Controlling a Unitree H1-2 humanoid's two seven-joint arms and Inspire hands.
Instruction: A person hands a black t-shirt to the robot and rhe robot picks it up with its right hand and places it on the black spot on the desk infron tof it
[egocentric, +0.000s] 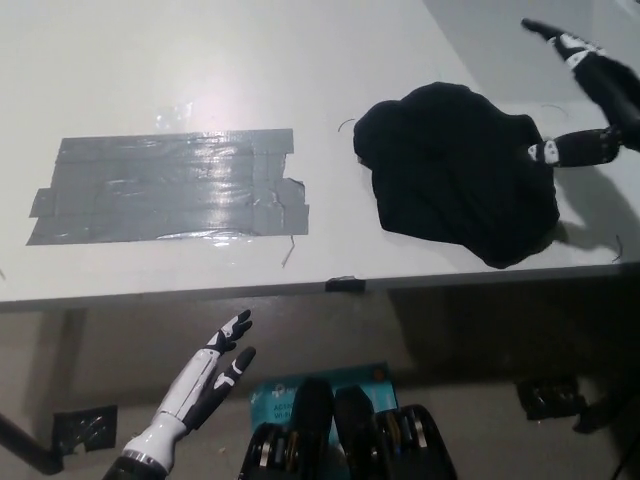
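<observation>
Black t-shirt (455, 180) bunched, seemingly beside right hand (590, 95)

one black t-shirt (455, 175), one taped patch (170, 188), two hands, perhaps one desk (300, 60)
</observation>
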